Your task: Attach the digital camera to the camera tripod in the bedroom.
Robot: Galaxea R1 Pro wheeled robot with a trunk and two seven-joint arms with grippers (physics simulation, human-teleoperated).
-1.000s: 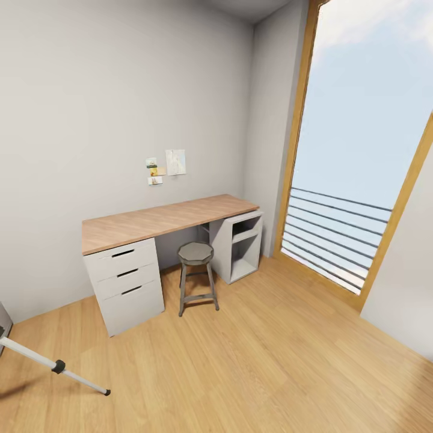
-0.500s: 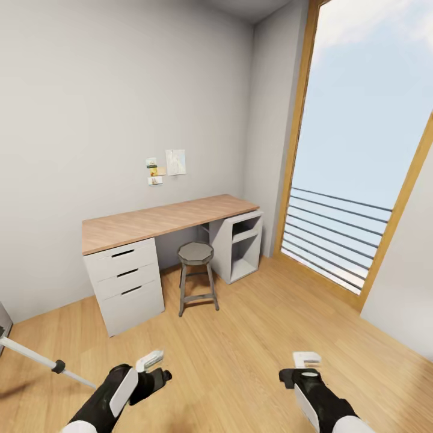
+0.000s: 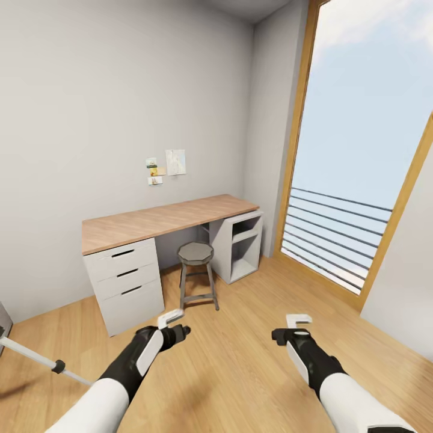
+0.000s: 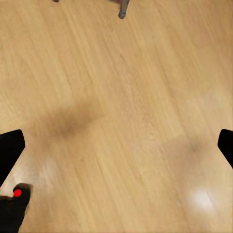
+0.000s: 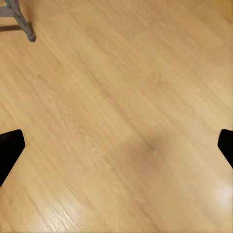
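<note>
One silver-white leg of the camera tripod [image 3: 36, 359] with a black joint slants across the floor at the head view's lower left; its head is out of frame. The digital camera [image 4: 14, 206], black with a red button, shows at the edge of the left wrist view, on the wood floor beside one dark fingertip [image 4: 9, 150]. My left gripper [image 3: 174, 325] is open over bare floor, in front of the desk drawers. My right gripper [image 3: 294, 328] is open too, with nothing between its fingers [image 5: 9, 148].
A wood-topped desk [image 3: 162, 219] with white drawers stands against the grey wall, a round grey stool [image 3: 195, 255] in front of it. A tall window with a railing [image 3: 337, 240] is on the right. Light plank floor [image 3: 252, 373] spreads ahead.
Both arms have risen into the head view from below and stretched forward over the floor. The view itself, desk, stool and tripod leg have stayed put.
</note>
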